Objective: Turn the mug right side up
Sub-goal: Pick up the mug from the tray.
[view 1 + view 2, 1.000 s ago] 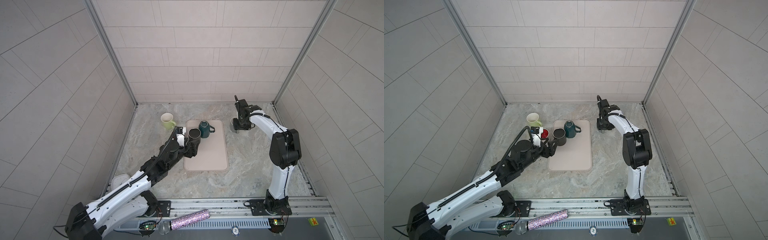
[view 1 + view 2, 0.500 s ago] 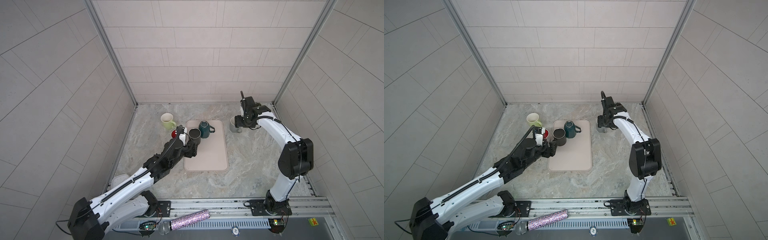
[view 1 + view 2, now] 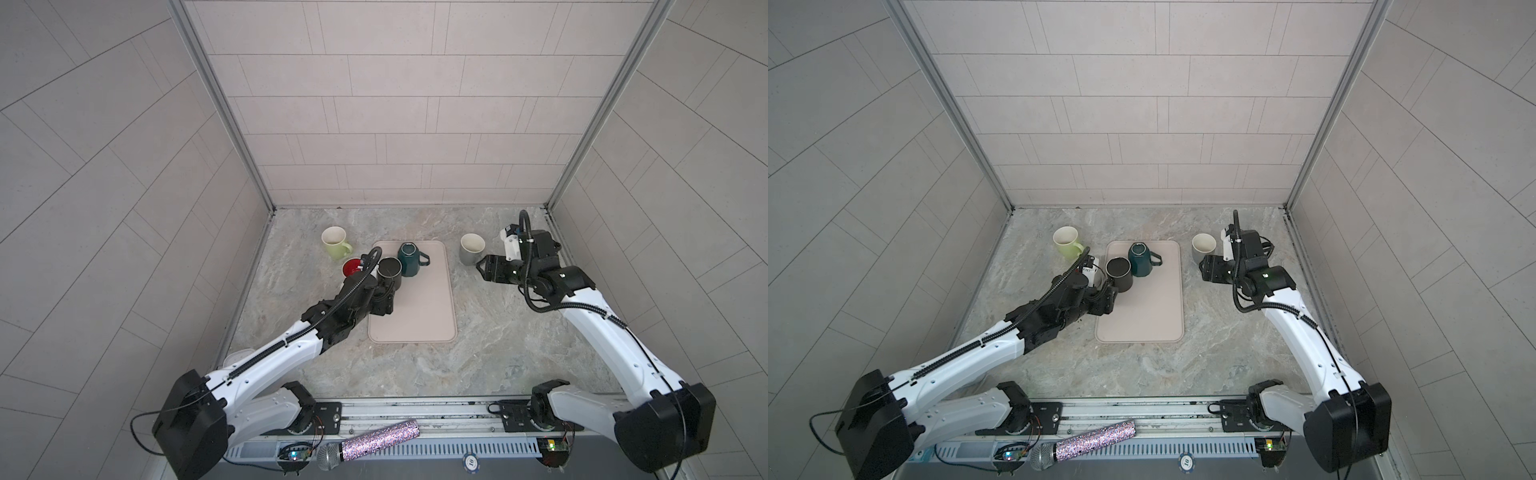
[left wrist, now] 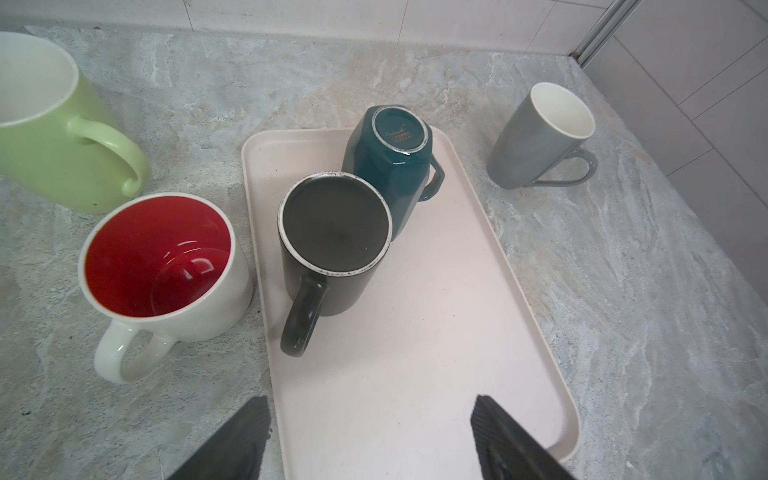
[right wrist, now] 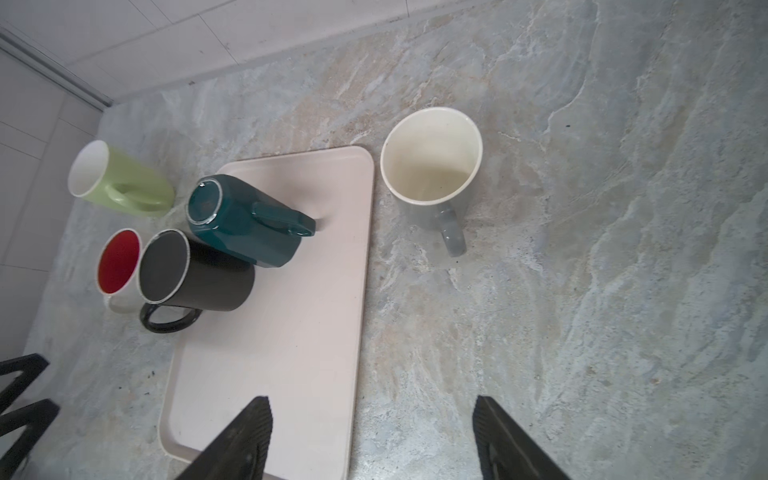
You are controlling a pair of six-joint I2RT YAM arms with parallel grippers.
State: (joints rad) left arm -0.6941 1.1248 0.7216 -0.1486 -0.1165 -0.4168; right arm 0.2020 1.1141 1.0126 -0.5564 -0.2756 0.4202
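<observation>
On the beige tray (image 3: 415, 316) (image 4: 415, 353) two mugs stand base up: a teal mug (image 3: 409, 259) (image 4: 388, 166) (image 5: 241, 224) and a black mug (image 3: 390, 271) (image 4: 332, 245) (image 5: 195, 276) touching it. My left gripper (image 3: 386, 291) (image 4: 370, 415) is open just short of the black mug's handle, nothing between its fingers. A grey mug (image 3: 471, 249) (image 3: 1203, 247) (image 5: 430, 174) stands upright on the stone right of the tray. My right gripper (image 3: 482, 266) (image 5: 372, 415) is open and empty a little in front of the grey mug.
A green mug (image 3: 334, 245) (image 4: 54, 137) and a white mug with a red inside (image 3: 352, 267) (image 4: 162, 266) stand upright on the stone left of the tray. The side walls close in on both sides, the right one near the grey mug.
My right gripper has opened, let go of the grey mug and drawn back from it; the mug stays upright. The left gripper has backed off slightly from the black mug.
</observation>
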